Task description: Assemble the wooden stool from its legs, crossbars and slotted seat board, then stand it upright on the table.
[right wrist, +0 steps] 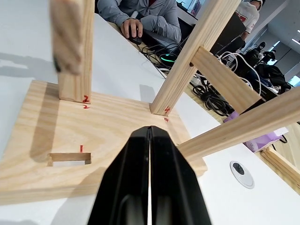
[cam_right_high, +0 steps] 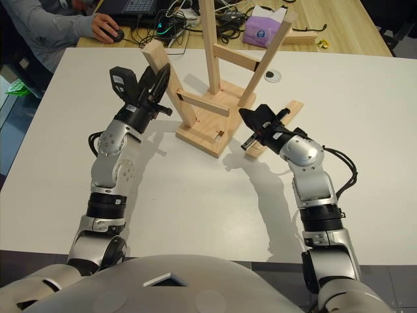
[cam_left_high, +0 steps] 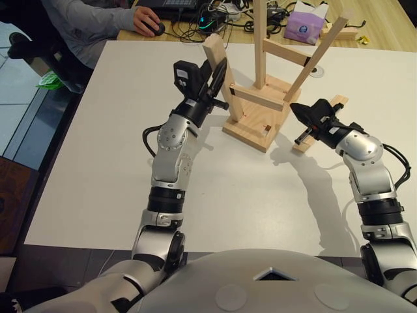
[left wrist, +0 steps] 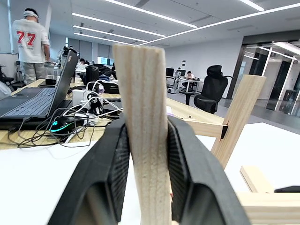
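While the left claw point(cam_left_high: 220, 70) grips a leg point(left wrist: 143, 93), the right claw point(right wrist: 150, 133), pinched together, faces a numbered slot point(right wrist: 70, 158).

Red handwritten numbers stand on the board point(right wrist: 117, 122): a 2, written twice one above the other, at the foot of one leg point(right wrist: 75, 47), and a 4, likewise doubled, at the foot of a second leg point(right wrist: 187, 61). A single 1 stands just beside the open slot point(right wrist: 70, 159) by the board's near right corner. From the head views these red marks are too small to read.
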